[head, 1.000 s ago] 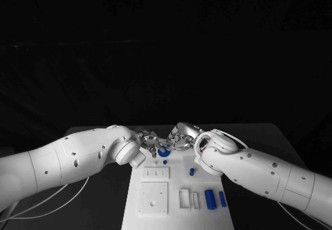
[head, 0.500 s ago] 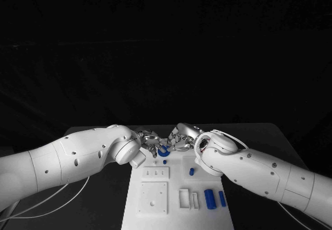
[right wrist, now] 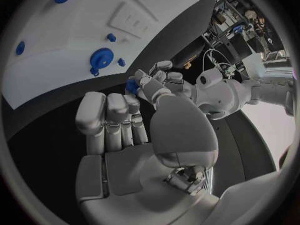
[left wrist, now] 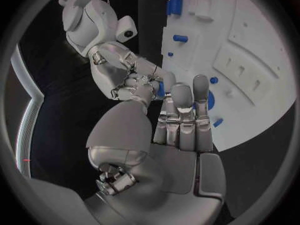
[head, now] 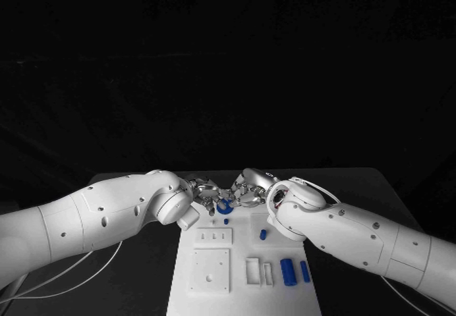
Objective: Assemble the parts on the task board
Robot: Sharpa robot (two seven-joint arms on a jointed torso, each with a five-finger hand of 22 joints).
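Black table [head: 124,181] holds the flat white plastic task board [head: 238,289]. At the board's far end, the silver left hand [head: 201,191] and silver right hand [head: 249,192] meet, fingertips pinching one small blue part [right wrist: 132,86] between them, above a round blue disc [head: 225,209]. Nearer the robot, blue cylinder pegs [head: 288,270] lie loose on the board, so I think much work is left.
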